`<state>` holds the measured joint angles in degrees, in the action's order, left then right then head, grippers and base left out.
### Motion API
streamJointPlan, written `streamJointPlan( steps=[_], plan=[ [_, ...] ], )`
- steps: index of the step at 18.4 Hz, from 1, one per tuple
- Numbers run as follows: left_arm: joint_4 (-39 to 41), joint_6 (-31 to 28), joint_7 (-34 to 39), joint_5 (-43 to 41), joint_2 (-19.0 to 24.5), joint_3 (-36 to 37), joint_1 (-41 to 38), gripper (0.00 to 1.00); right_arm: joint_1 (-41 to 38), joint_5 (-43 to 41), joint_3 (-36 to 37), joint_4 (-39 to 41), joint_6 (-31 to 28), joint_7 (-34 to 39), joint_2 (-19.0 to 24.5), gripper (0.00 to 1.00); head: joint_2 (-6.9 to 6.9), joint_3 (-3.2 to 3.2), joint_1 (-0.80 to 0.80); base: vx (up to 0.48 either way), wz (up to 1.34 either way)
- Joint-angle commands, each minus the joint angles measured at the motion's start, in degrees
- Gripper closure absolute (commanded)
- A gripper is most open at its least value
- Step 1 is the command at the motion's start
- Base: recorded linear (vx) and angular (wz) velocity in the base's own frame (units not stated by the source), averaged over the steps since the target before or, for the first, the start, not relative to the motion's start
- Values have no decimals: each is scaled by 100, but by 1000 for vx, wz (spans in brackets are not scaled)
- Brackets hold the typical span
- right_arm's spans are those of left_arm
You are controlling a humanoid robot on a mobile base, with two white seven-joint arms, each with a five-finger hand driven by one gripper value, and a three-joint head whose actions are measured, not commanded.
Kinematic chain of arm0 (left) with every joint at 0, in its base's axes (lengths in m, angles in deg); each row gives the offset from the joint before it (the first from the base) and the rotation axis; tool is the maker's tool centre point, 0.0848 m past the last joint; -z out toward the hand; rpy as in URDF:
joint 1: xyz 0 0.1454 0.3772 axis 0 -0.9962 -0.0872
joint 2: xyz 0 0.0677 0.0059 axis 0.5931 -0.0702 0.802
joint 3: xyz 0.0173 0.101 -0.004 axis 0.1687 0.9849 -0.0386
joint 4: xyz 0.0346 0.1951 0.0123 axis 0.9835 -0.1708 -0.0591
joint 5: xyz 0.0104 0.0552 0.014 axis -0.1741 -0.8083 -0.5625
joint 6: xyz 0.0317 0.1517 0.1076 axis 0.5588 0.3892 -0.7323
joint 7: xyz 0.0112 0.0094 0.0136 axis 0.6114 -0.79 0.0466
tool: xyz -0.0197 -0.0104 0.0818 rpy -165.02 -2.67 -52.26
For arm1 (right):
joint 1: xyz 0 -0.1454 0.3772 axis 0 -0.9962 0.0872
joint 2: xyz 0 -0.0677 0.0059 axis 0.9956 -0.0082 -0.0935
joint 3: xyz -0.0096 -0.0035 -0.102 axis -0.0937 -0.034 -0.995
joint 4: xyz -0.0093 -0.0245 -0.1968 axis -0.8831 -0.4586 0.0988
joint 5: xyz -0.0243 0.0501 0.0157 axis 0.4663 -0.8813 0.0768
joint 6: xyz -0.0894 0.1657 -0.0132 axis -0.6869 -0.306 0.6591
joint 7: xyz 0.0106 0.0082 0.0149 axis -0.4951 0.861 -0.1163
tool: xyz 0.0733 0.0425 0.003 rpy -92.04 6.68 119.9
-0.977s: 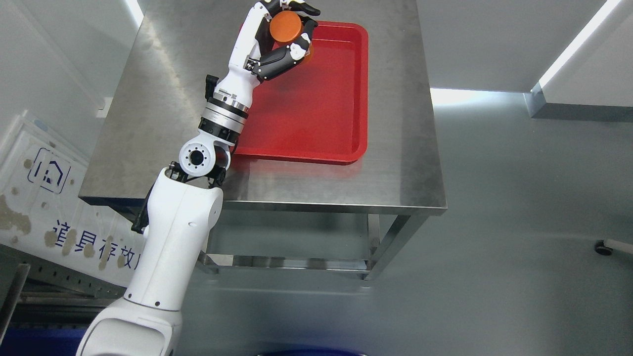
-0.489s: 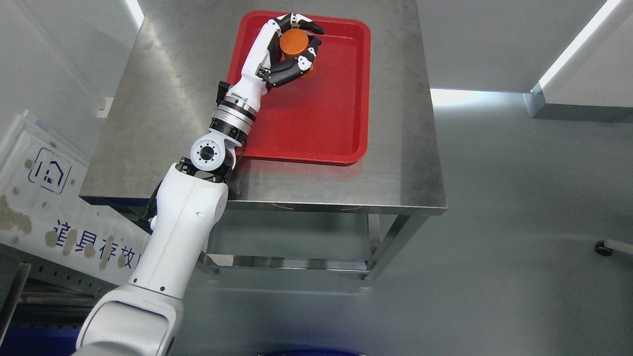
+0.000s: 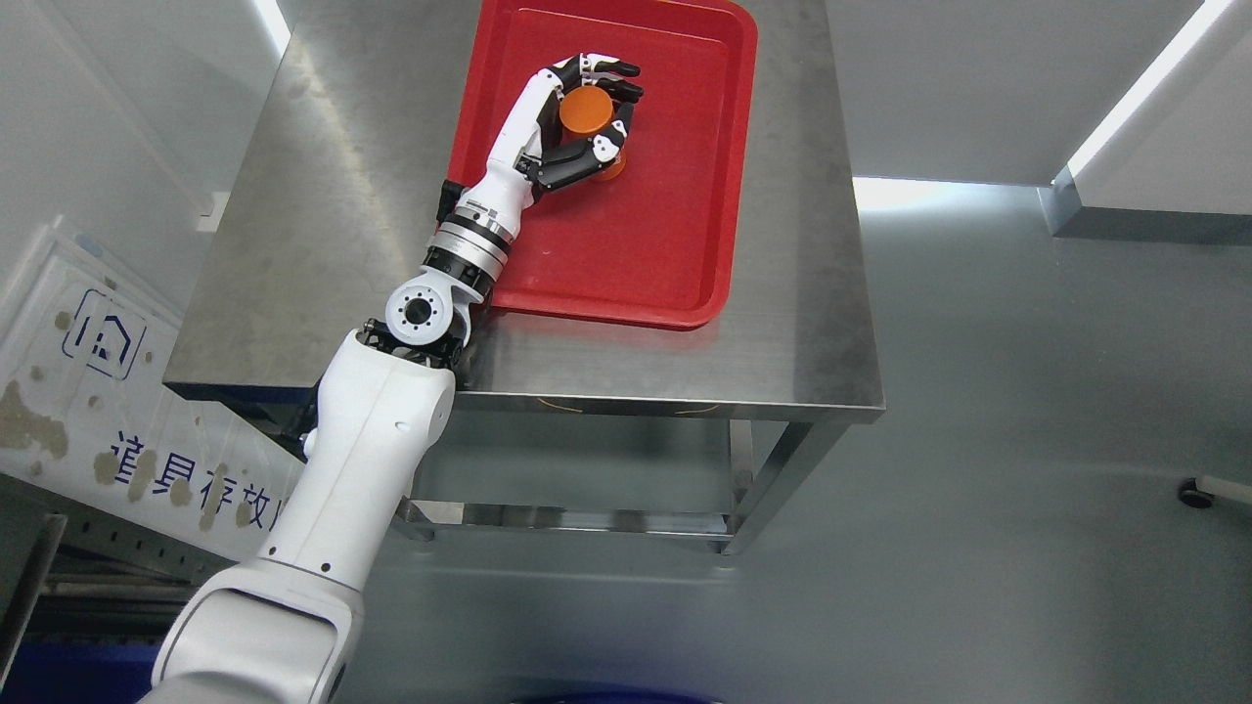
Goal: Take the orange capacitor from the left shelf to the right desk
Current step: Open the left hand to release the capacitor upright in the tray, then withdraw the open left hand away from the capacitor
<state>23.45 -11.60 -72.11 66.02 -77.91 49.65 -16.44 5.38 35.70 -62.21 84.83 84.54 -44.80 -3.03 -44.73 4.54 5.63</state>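
The left arm (image 3: 362, 469) enters at the lower left of the head view and extends up and away toward the red tray (image 3: 685, 244), which serves as the reference landmark. The white forearm crosses the near left edge of the steel desk (image 3: 323, 215); the wrist joint lies just beside the tray's near left corner, and the wrist passes over the tray's left rim.

The tray sits on the desk top with its long side running away from the camera. Its far edge is cut off by the top of the frame.

The left hand (image 3: 577, 127) is positioned over the far left part of the tray. Its fingers (image 3: 611, 68) and thumb are curled around the orange capacitor (image 3: 587, 110), enclosing it in a firm grasp. The capacitor is a short cylinder. One flat circular end faces up toward the camera, so its long axis runs roughly vertical, tilted slightly. Its lower part shows beneath the thumb. Whether its base touches the tray floor cannot be determined.

A white signboard (image 3: 108, 411) with blue printing leans left of the desk, well apart from the tray.
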Motion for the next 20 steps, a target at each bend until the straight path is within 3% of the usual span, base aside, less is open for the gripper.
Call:
streamJointPlan(
  steps=[1, 9, 10, 12, 14, 17, 20],
  plan=[
    [103, -68, -4, 320, 100, 55, 324, 78, -9, 0, 61, 193, -12, 26, -100, 0, 0, 0, 0, 0, 0],
    [710, -797, -4, 487, 100, 55, 571, 78, -9, 0, 61, 193, -12, 26, -100, 0, -1, 0, 0, -4, 0],
    [815, -797, 5, 487, 100, 37, 571, 70, -9, 0, 61, 193, -3, 26, -100, 0, -1, 0, 0, 0, 0],
    [1016, -859, -30, 487, 100, -68, 597, 34, -9, 0, 61, 193, -12, 26, -100, 0, -1, 0, 0, 0, 0],
    [1455, -1069, -56, 487, 100, -322, 571, 13, -9, 0, 61, 193, -12, 26, -100, 0, -1, 0, 0, 0, 0],
    [2176, -1079, -65, 487, 100, -840, 221, 2, -9, 0, 61, 193, -12, 26, -100, 0, -1, 0, 0, 0, 0],
    [2573, -825, -12, 487, 100, -1202, -350, 1, -9, 0, 61, 193, -12, 26, -100, 0, -1, 0, 0, 0, 0]
  ],
)
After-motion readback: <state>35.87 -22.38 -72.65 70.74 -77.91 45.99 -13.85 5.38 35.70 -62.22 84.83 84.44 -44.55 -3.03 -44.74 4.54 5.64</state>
